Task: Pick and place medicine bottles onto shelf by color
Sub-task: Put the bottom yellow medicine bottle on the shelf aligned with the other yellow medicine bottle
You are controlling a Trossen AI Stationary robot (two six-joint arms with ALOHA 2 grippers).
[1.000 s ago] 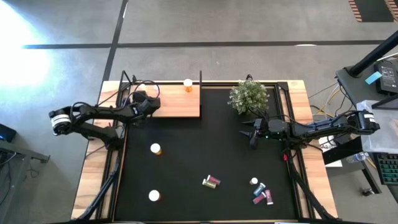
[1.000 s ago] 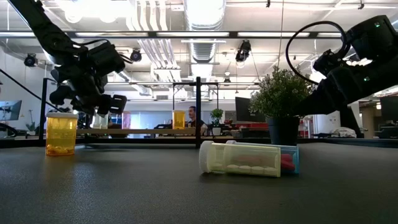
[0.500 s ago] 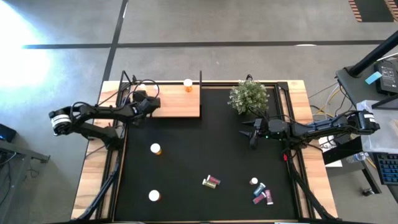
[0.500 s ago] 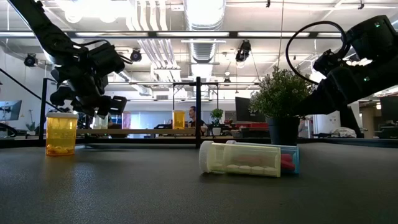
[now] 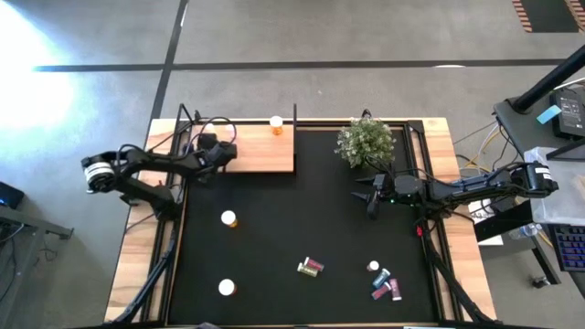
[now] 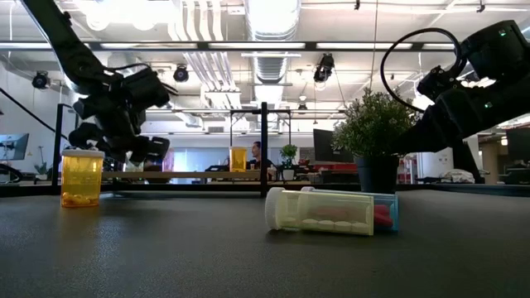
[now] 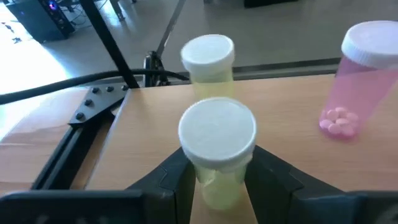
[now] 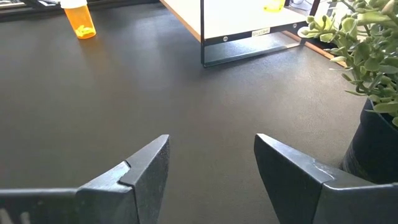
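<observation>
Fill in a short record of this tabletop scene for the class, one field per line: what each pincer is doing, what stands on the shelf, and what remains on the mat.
Left pincer: shut on a pale yellow, white-capped plastic bottle, over the light-wood shelf board.
Right pincer: open, empty, above the black mat, beside the small green potted plant.
On shelf: second yellowish bottle, pink bottle, orange bottle.
On mat: two upright orange bottles; several bottles lying down.
</observation>
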